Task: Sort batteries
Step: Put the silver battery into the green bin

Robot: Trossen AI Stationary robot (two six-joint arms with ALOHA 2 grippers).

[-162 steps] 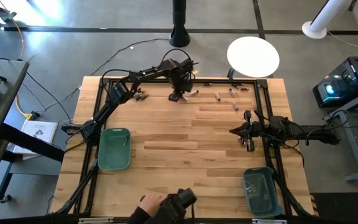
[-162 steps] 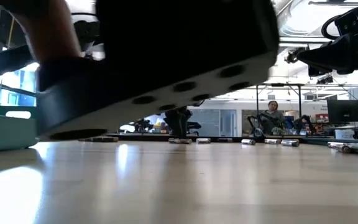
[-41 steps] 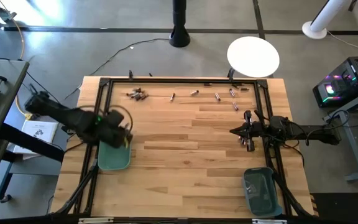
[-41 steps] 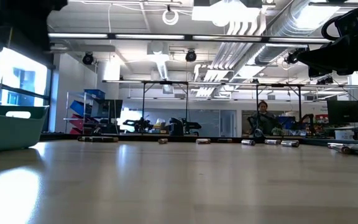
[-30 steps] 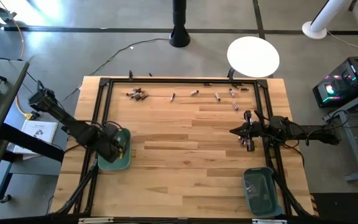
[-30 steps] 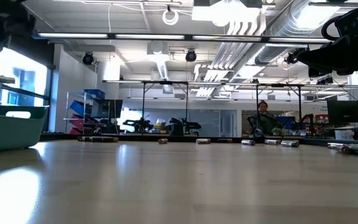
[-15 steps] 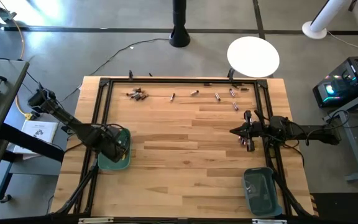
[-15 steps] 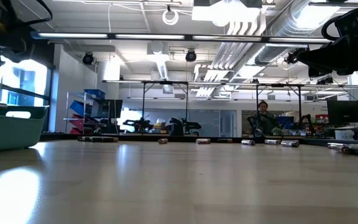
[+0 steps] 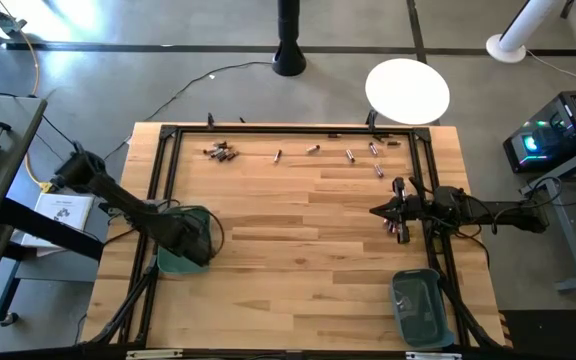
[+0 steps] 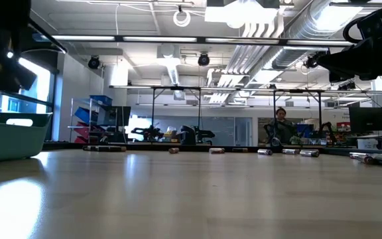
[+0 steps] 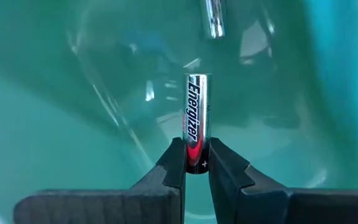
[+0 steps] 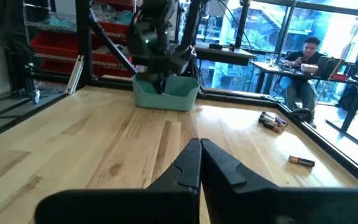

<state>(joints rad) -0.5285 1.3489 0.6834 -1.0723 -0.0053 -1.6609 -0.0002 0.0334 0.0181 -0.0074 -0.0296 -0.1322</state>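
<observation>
High view: left tool [image 9: 196, 240] over the teal bin [image 9: 173, 262] at the desk's [image 9: 288, 260] nine o'clock. Left wrist view: it pinches a silver battery [image 11: 197, 121]. Right wrist view: right tool [image 12: 199, 163] pressed together

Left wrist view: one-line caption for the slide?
Left gripper shut on a silver Energizer battery, held over the teal bin.

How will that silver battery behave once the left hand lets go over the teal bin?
The battery is a smooth metal cylinder pinched at one end by the left hand, so it will probably drop and roll. The teal bin looks slick inside; its walls should contain it.
</observation>
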